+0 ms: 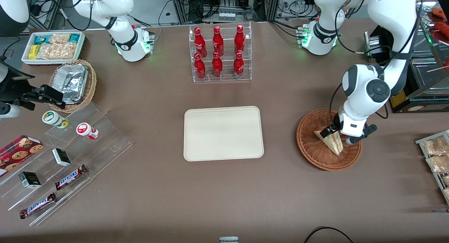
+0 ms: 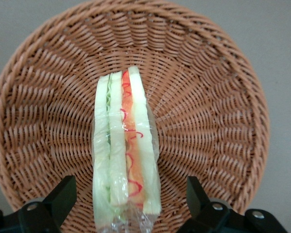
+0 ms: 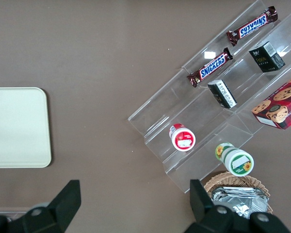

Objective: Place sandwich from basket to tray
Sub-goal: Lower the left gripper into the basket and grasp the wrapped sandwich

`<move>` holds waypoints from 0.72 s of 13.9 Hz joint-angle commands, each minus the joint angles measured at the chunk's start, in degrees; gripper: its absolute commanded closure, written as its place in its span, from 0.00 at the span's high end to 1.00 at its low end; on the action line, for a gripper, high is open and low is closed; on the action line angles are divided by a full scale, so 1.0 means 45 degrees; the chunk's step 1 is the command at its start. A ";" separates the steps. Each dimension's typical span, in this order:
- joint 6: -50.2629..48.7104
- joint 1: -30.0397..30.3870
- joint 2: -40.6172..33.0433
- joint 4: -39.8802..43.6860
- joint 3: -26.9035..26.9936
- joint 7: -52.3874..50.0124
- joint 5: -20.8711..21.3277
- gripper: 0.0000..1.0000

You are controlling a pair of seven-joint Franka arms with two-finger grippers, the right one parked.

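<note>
Pincer [image 1: 339,135]: we see it hovering above the basket at the working arm's end of the surface, its fingers [image 2: 63,196] spread wide and holding nothing.
Pincer, wrist view: we see one dark fingertip on each side of the sandwich, both apart from the wrap, with wicker showing in the gaps.
Sandwich [image 1: 331,140]: we find it in the reddish-brown basket, standing on edge so its layers face up toward the wrist camera. In the front view it reads as a pale wedge with its narrow end pointing toward the front camera.
Sandwich layers [image 2: 126,155]: we count white bread outside, with green, orange and red filling between, all under clear wrap that bunches near the pincer.
Sandwich against pincer: we place it below the two open fingers, roughly centred, not gripped.
Basket [image 1: 308,144]: round, shallow, woven; it sits on the brown surface [image 1: 140,201] beside the tray, well apart from it.
Tray [image 1: 223,133]: cream, rectangular, rounded corners, lying flat in the middle of the surface with nothing on it.
Bottle rack [image 1: 221,53]: we see a clear stand of red bottles farther from the front camera than the tray.
Snack steps [image 1: 70,155]: clear tiers with chocolate bars and small boxes toward the parked arm's end.
</note>
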 commanded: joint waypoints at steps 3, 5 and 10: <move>0.0473 0.0079 0.0300 -0.0109 0.0022 -0.0227 0.0150 0.27; 0.0395 0.0099 0.0184 -0.0050 0.0022 -0.0129 0.0150 0.00; -0.1414 0.0060 -0.0908 0.0649 0.0042 -0.0128 0.0830 0.00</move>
